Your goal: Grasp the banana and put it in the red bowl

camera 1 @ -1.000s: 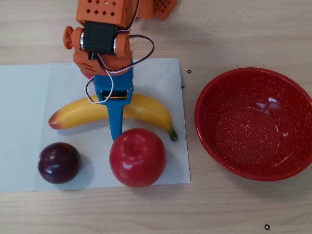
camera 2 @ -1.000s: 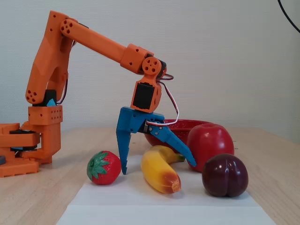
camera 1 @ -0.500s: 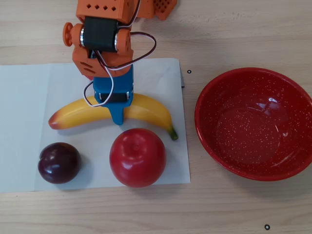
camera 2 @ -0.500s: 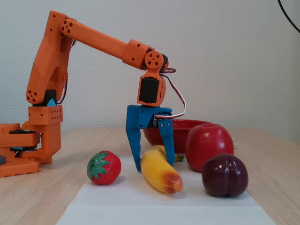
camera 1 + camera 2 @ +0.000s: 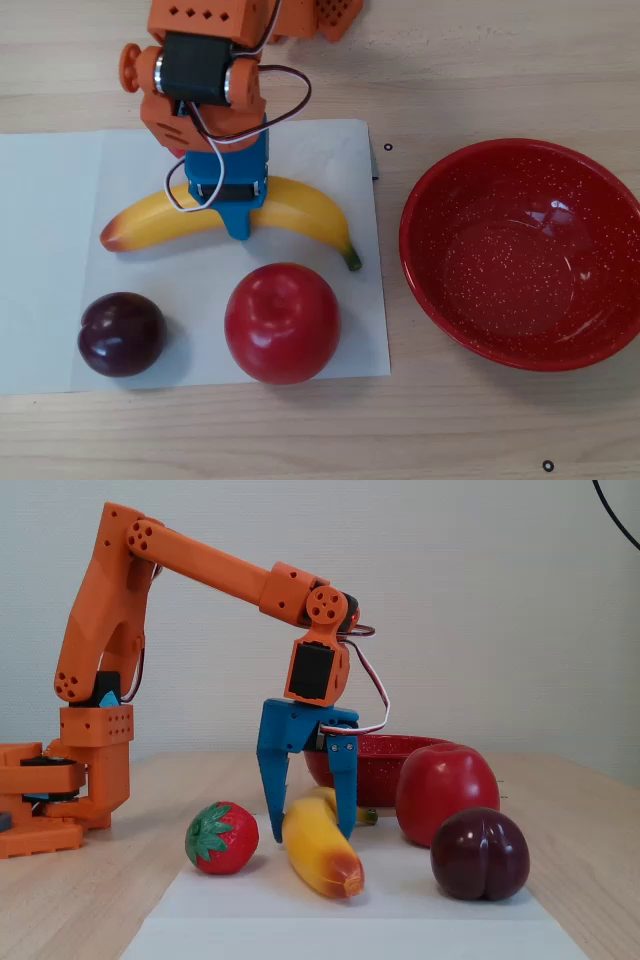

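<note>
Banana (image 5: 318, 848) on white paper (image 5: 50, 250) on desk, blue jaws clamped across its middle. Glossy hard plastic, likely light and stiff but slippery; mid-body grip looks balanced. Red bowl (image 5: 520, 255) sits well right in overhead view. Fixed view alone shows strawberry (image 5: 221, 837); overhead hides it under arm.

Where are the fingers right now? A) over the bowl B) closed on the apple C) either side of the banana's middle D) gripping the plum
C: the fixed view shows the blue fingers either side of the banana, and the overhead view puts the gripper at its middle, away from the apple, plum and bowl.
</note>
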{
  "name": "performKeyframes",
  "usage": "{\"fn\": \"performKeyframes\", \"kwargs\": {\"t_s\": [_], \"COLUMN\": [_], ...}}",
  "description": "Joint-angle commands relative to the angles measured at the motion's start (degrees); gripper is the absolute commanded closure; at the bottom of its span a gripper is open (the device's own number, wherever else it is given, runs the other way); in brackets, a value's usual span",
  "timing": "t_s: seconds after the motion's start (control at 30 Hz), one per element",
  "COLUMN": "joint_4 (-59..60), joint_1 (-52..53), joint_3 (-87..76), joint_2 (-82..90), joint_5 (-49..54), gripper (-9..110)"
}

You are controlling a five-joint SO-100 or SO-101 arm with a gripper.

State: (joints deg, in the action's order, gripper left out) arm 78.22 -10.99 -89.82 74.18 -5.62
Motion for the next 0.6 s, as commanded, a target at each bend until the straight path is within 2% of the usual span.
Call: {"fn": "performKeyframes", "kwargs": {"t_s": [0.0, 0.57], "joint_4": [3.3, 20.1], "joint_1": [-2.8, -0.1], "joint_3": [4.9, 14.9], "joint_2": [10.9, 28.1], "joint_5": [-0.3, 4.7], "gripper": [101, 101]}}
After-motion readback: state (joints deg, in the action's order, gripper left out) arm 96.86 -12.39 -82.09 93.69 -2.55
